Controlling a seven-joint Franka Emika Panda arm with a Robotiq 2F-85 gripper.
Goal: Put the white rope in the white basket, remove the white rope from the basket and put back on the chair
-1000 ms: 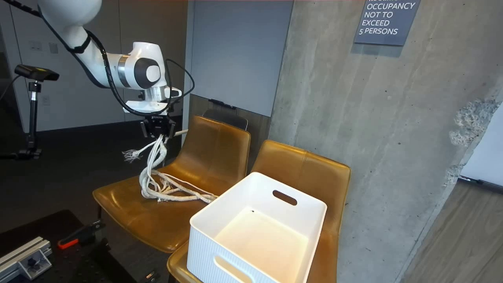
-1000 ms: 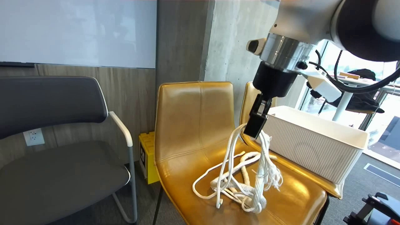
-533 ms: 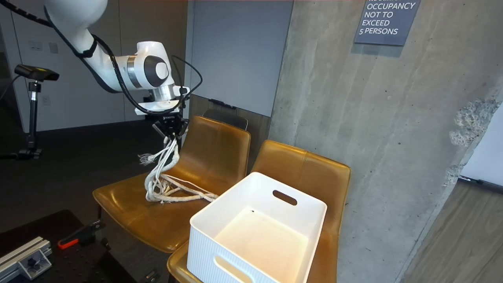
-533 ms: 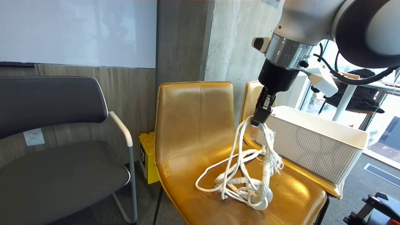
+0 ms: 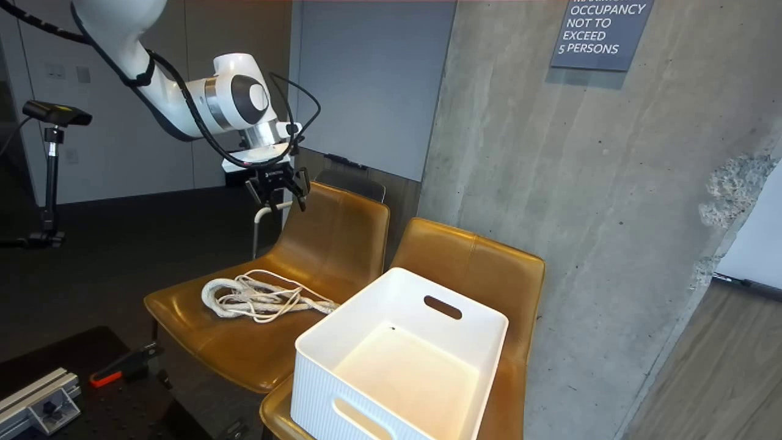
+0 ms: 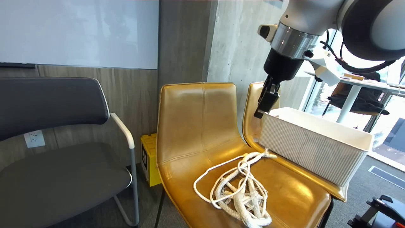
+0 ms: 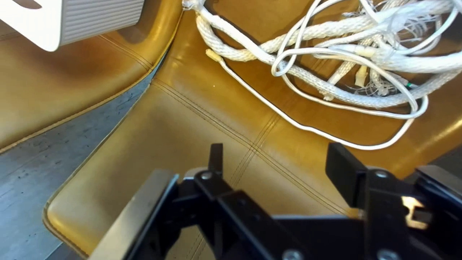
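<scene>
White rope (image 5: 259, 297) lies in a loose heap on the brown chair (image 6: 196, 126), below the hand (image 7: 276, 157) and ahead of its fingertips, well apart from them. The hand hangs with its fingers spread wide, holding nothing; only the chair shows between them. Off to one side of the hand, the white basket (image 6: 313, 150) stands on the neighbouring chair (image 5: 482, 260), with no rope inside it. The rope should be soft, limp and fairly light, hard to damage, and apt to sag and trail from any grip. I would reach for the thick braided lengths (image 7: 325, 30) in the middle of the heap, pinching several together. The thin cord (image 7: 296, 124) looping out nearest the fingertips in the wrist view is the poorer choice: it would probably draw out alone and leave the rest behind.
</scene>
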